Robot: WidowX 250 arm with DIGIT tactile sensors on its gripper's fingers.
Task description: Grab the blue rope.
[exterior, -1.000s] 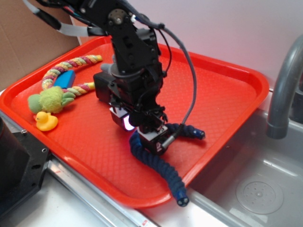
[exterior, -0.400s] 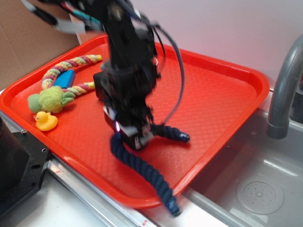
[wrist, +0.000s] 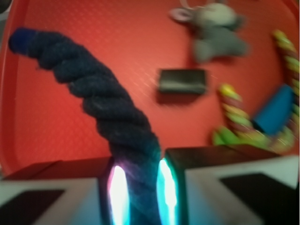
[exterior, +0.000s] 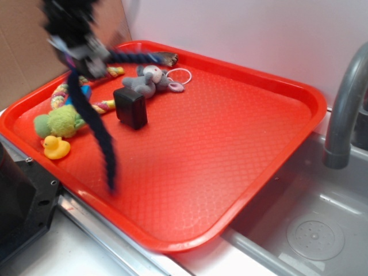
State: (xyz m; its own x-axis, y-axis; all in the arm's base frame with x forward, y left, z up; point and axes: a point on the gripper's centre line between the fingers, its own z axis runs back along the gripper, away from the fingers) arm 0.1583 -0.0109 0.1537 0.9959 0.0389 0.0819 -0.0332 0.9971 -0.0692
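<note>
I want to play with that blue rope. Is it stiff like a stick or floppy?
Probably floppy: the blue rope droops from the gripper over the tray. It looks thick, braided and likely soft. Its free end may swing.

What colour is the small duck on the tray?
Yellow duck, with an orange beak; the exterior view shows it best.

Below me the red tray (exterior: 276, 109) sits on the tabletop (exterior: 57, 253) beside the sink (exterior: 305, 230) — on it lie a yellow duck (exterior: 56, 147), a green plush (exterior: 62, 121), a twisted rope toy (exterior: 86, 77), a black block (exterior: 131, 108) and a grey mouse (exterior: 149, 80).
</note>
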